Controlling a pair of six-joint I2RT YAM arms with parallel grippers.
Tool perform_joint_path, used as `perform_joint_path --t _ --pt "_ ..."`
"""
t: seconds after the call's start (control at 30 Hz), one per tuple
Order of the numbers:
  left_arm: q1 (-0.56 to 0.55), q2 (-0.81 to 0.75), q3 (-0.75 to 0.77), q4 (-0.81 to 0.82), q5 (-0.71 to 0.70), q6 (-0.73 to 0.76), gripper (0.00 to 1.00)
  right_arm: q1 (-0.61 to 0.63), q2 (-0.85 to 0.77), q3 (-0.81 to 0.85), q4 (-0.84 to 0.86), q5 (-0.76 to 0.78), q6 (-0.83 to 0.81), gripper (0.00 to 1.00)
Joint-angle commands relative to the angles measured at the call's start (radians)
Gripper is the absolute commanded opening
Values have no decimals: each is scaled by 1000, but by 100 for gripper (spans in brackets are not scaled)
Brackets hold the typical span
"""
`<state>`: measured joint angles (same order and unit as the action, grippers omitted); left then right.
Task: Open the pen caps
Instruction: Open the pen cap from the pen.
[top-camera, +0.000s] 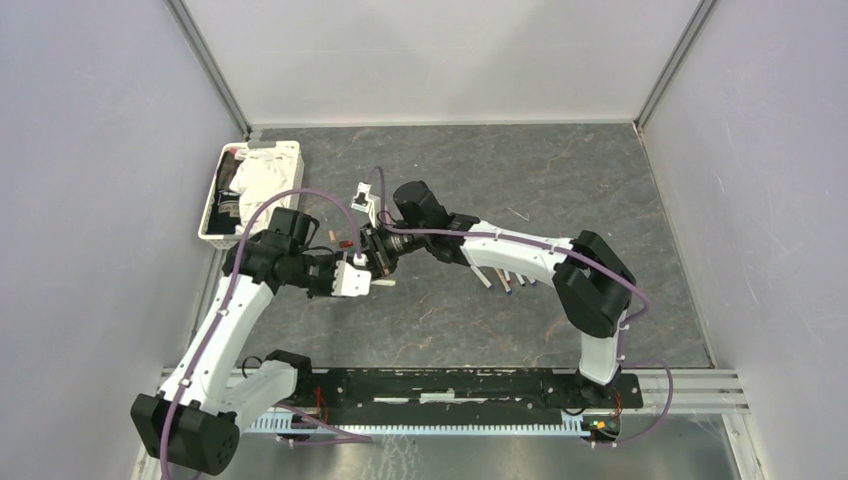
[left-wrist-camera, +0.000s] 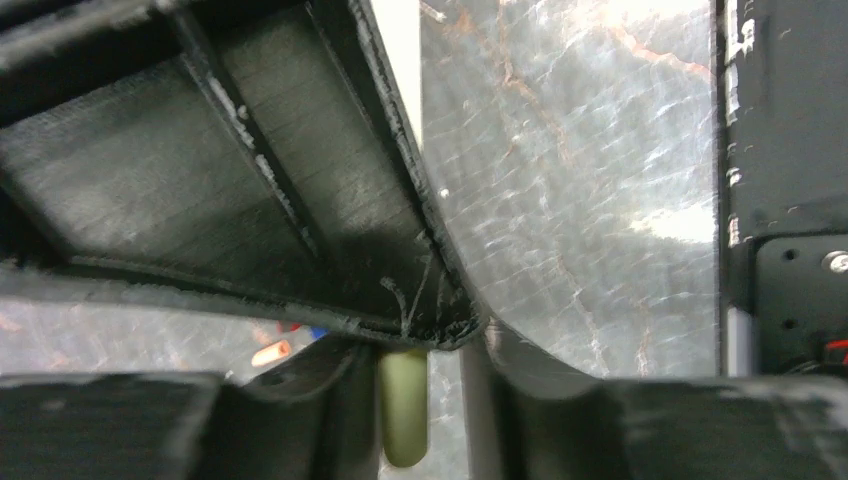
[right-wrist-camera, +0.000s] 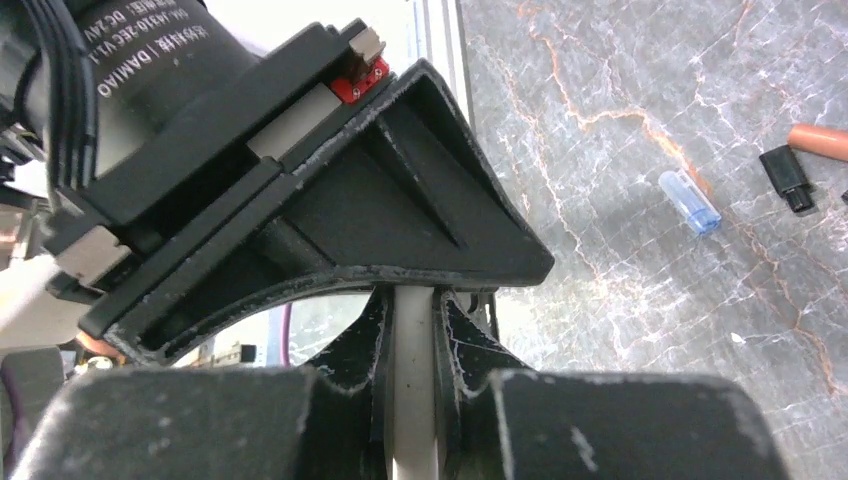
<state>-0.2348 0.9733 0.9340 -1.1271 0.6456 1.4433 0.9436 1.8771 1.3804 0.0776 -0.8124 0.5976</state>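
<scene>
Right fingers (right-wrist-camera: 462, 345) clamp a white pen barrel (right-wrist-camera: 410, 390) at lower centre. Left fingers (left-wrist-camera: 345, 410) stand parted around a pale yellow cap (left-wrist-camera: 403, 405), with a gap on one side.

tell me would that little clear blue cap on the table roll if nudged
The small translucent blue plastic cap looks cylindrical and lies on its side on the smooth grey marbled tabletop, so it would probably roll if nudged crosswise. Being tiny, it is likely very light and may skid away.
</scene>
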Motion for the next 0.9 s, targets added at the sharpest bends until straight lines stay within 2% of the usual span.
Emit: perform_joint_path --t 0.0,0.07,0.13,0.27,0.47,0.53,0.6,0.7,0.87 --pt "-6 -20 20 -12 -19 6 21 3 22 40 44 -18 38 0" --pt "-6 -34 6 -16 -55 39 8 0 14 25 10 -13 5 0" --pt "-6 -51 -9 -16 -82 69 4 -10 -13 -21 0 -13 -11 1" --pt "-6 -61 -9 -23 -80 79 2 -35 -60 -106 37 -21 -6 20" --pt "-6 -44 17 -27 -55 72 2 -32 -54 -81 37 -49 2 25" --pt "-6 -44 19 -29 -59 74 2 -30 -55 -78 39 -64 0 32" --pt "-6 -46 17 -29 -63 75 2 -30 -60 -78 29 -63 -11 35" --pt "-7 -47 17 -19 -56 69 2 -29 -56 -70 16 -53 -12 30" --pt "-8 -47 16 -14 -37 53 2 -27 -44 -76 102 -41 56 5"
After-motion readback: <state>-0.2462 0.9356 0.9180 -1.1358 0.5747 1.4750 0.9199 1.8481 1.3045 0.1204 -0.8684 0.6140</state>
